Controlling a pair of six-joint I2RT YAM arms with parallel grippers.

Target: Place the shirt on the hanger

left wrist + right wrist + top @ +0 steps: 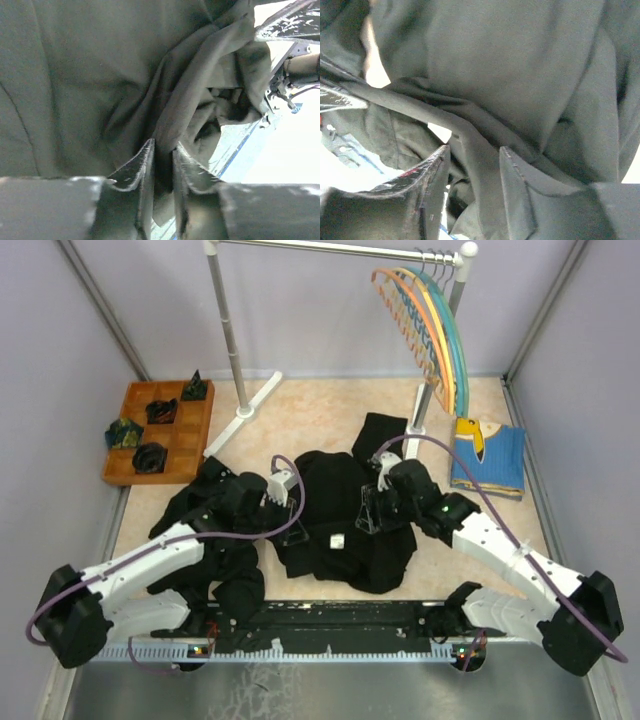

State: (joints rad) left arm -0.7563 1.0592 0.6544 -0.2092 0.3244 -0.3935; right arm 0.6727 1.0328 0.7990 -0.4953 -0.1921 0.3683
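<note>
The shirt [340, 525] lies crumpled at the middle of the table's [320, 415] near edge, between both arms. The left gripper [162, 147] pinches a fold of it. The right gripper's [475, 152] fingers stand apart around another fold. The hanger [393, 308] hangs among teal and yellow ones on the rail [330, 248] over the far right corner. A blue-and-yellow garment [488, 455] lies at the right edge, other black clothes [185, 505] lie on the left, and a wooden tray [170, 435] sits far left.

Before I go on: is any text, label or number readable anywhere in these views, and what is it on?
No text can be read in any view.
On the shirt, a small white tag: too small to read.
On the blue-and-yellow garment: a print shows, but no letters are legible.
Both wrist views: plain dark fabric, no markings.
</note>
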